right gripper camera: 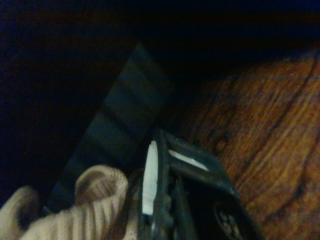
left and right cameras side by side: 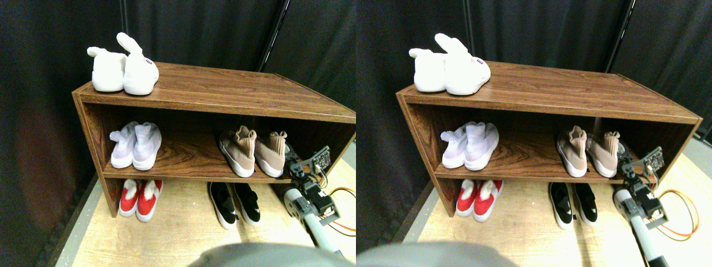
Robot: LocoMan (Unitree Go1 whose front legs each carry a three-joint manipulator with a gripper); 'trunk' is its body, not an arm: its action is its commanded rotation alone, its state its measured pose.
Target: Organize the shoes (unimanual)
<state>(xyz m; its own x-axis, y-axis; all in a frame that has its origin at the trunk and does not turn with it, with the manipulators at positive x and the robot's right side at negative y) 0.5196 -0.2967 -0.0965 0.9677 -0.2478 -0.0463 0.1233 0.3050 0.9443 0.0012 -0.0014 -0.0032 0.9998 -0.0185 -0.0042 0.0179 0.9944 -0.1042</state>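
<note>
Two tan sneakers (left and right cameras side by side: 253,151) sat side by side on the shelf (left and right cameras side by side: 183,158), black slip-ons (left and right cameras side by side: 235,203) below them. We saw the gripper (left and right cameras side by side: 290,161) right beside the tan pair, but couldn't tell if its jaws were spread or closed.

A dark open-frame jaw of the end effector (right gripper camera: 192,200) stands in the lower middle of the frame, with pale strips along its edges. Just beside it, at the lower left, shows the ribbed tan knit collar of a sneaker (right gripper camera: 87,207). A brown wood-grain shelf board (right gripper camera: 265,130) fills the right side. The upper left is nearly black, crossed by a dim grey slanted panel (right gripper camera: 120,120).
</note>
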